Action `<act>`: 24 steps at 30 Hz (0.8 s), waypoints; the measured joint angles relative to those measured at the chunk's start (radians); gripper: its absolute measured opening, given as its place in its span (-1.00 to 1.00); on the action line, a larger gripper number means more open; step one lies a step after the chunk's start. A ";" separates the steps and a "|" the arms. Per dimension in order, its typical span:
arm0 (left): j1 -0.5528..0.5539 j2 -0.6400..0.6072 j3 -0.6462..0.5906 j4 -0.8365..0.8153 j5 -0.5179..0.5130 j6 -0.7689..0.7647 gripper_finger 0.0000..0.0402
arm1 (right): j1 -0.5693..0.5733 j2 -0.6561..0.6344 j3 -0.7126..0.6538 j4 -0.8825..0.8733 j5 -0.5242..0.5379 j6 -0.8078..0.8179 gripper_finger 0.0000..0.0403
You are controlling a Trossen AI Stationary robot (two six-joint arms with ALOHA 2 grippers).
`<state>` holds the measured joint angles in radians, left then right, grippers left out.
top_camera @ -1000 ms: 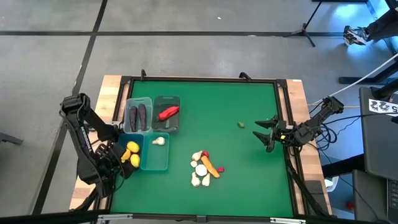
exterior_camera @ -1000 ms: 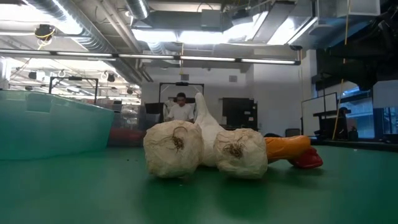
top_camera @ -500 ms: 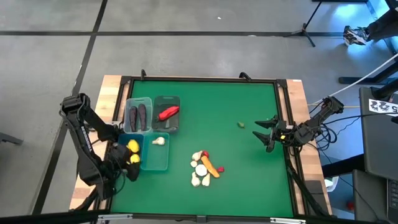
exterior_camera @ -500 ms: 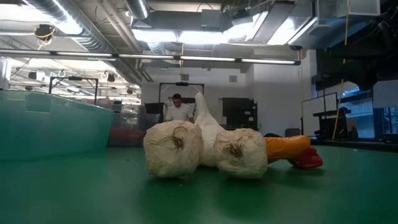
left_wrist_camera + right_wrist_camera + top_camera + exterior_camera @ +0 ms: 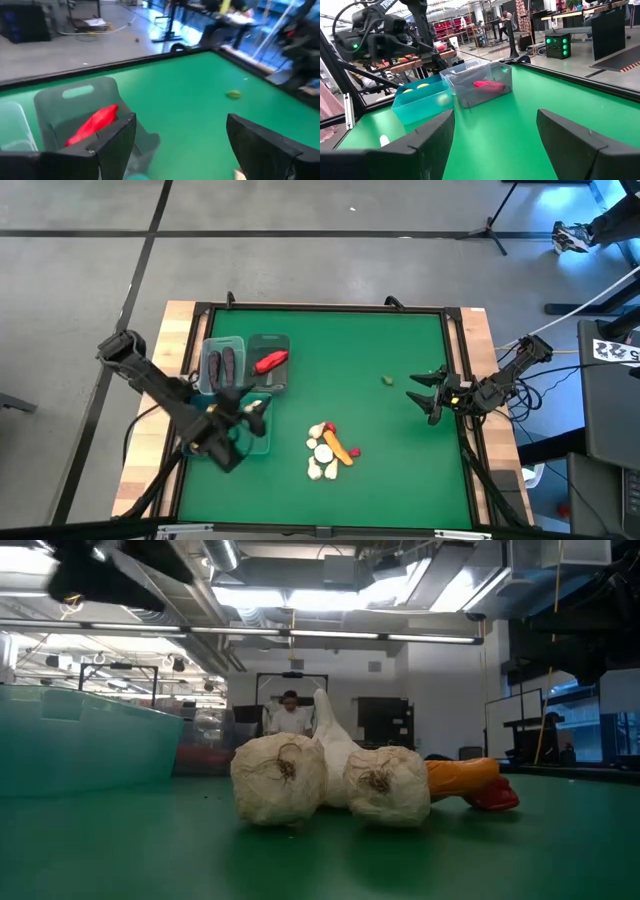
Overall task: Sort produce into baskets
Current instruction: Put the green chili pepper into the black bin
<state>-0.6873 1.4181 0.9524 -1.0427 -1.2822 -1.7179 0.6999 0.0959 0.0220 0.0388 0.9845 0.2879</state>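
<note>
My left gripper (image 5: 243, 412), fingers spread and empty, hangs above the baskets; I'd descend onto the teal bin with the small garlic piece in it.

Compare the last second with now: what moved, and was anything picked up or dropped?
The left pincer swung from over the lemon bin at the table's left edge toward the middle, now above the garlic bin, open and empty. Nothing was picked up or let go. The right pincer, open near the right edge, the produce pile and the red pepper stayed put.
</note>
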 joint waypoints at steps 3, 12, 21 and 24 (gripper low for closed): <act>0.110 0.000 0.000 0.221 0.087 0.336 0.50 | 0.000 0.000 0.000 0.001 0.008 0.001 0.39; 0.417 0.000 0.000 1.222 0.636 1.494 0.50 | 0.000 0.000 0.000 -0.015 0.088 0.002 0.39; 0.718 0.158 0.008 1.642 1.107 1.663 0.50 | 0.000 0.000 0.000 -0.017 0.089 0.003 0.39; 0.770 0.298 0.053 1.723 1.226 1.644 0.50 | 0.000 0.000 0.000 -0.018 0.089 0.003 0.39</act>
<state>0.0823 1.7159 1.0055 0.6806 -0.0561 -0.0741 0.7001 0.0959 0.0216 0.0212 1.0737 0.2913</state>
